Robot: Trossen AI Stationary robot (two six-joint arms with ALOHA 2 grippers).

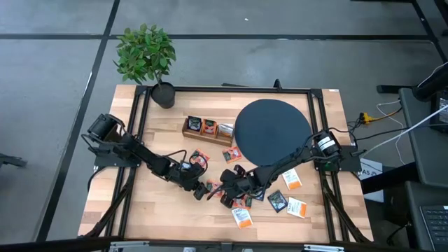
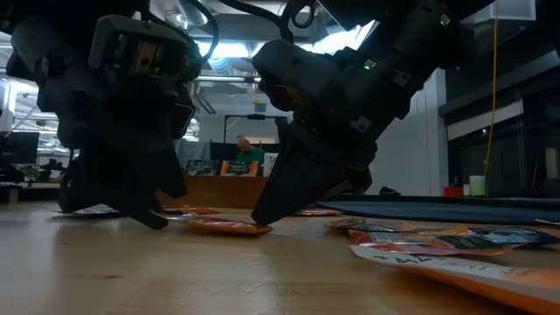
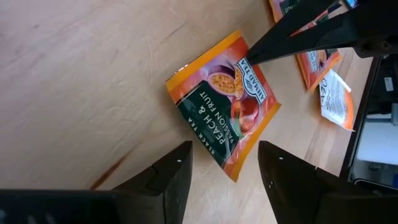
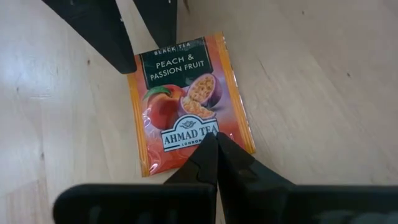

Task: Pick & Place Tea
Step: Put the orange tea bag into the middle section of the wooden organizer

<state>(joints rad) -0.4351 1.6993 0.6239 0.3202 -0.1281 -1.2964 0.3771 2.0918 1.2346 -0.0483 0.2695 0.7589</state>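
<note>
An orange tea sachet [image 4: 186, 93] with a dark green label band lies flat on the wooden table, between my two grippers near the table's middle front [image 1: 213, 186]. My right gripper [image 4: 214, 142] is shut, with its tip on the sachet's brand-label end. My left gripper [image 3: 224, 152] stands open at the sachet's other end, the green-band end. Its two fingers [image 4: 106, 34] stand either side of that end's corner, and no touch shows. In the low view the sachet [image 2: 226, 226] lies between both grippers. My right gripper presses its shut fingertips [image 3: 252, 57] down on the sachet's face at the brand-label end [image 4: 180, 142], close to that edge. The fingers slant down from the table's right side. The sachet lies flat on the table under them.
Several more sachets [image 1: 290, 180] lie loose at the front right, and two [image 1: 199, 158] lie behind the grippers. A wooden compartment tray [image 1: 208, 129] and a black round disc [image 1: 271, 129] sit farther back. A potted plant [image 1: 147, 59] stands at the far left corner.
</note>
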